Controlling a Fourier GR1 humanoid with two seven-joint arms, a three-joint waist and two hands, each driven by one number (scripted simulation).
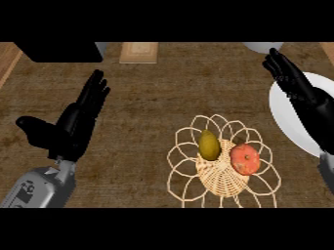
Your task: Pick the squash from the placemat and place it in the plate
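A yellow-green squash point(209, 144) lies on a round woven placemat point(221, 183) with looped edges, low and right of centre. An orange-red round fruit point(245, 159) sits beside the squash on its right. A white plate point(286, 115) lies at the right edge, partly hidden by my right hand point(310, 105), which hovers over it with straight fingers and holds nothing. My left hand point(74, 119) rests open at the left, fingers up, well apart from the placemat.
A black box point(59, 51) sits at the top left. A light wooden block point(139, 52) lies at the top centre, and part of a white object point(260, 46) shows at the top right. Wooden strips run along the left and right borders.
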